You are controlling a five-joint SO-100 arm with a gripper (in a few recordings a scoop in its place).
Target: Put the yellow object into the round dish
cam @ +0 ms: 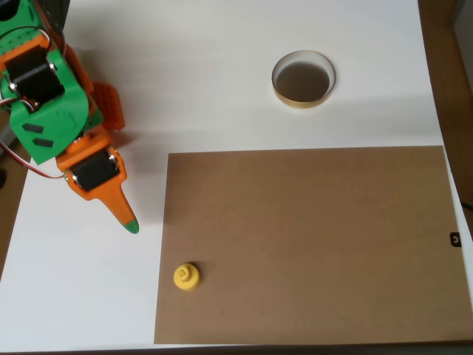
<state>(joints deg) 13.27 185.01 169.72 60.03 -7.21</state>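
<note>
A white table [222, 89] is seen from above in the overhead view. A big brown board [310, 244] is laid flat on the lower right part of it. The yellow object [186, 276] is set on the board, close to the board's lower left corner. Its small knob is turned up. The round dish [303, 78] is placed on the white table above the board, well apart from the yellow object. Its rim is tan and its inside is dark, and nothing is seen in it.

The orange and green arm [48, 96] is found at the left side. The gripper [122, 214] is pointed down and to the right, over the white table, just left of the board. Its green tip is seen above and to the left of the yellow object, and the object is not touched. Nothing is held by the gripper. The fingers look pressed together.
</note>
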